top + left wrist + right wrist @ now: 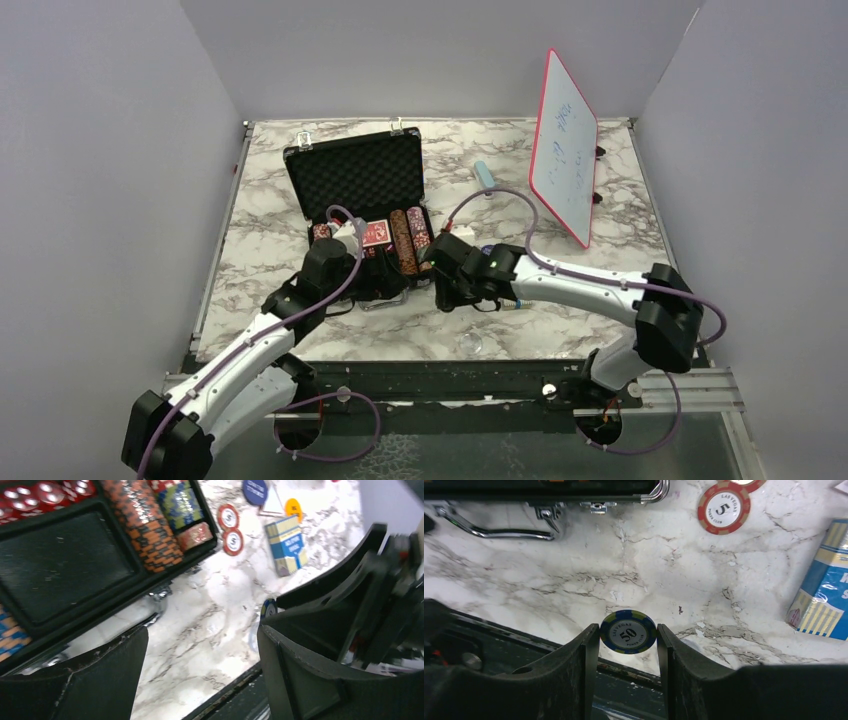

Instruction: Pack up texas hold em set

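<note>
**Blue chip pinched; case still to reach**

Blue chip (pixel 628 631) is pinched by its edges in the right gripper (pixel 628 636), bottom centre of the wrist view. The open case (pixel 352 170) is mid-frame overhead. Lift clear of the rim, then release over a chip slot. Left gripper (pixel 202 650) is spread and empty.

A robot lab cell. Plain grey walls (pixel 100 150) box in a marble-patterned counter (pixel 260 220), with the left arm (pixel 250 355) and right arm (pixel 580 280) bolted at its near edge.
</note>
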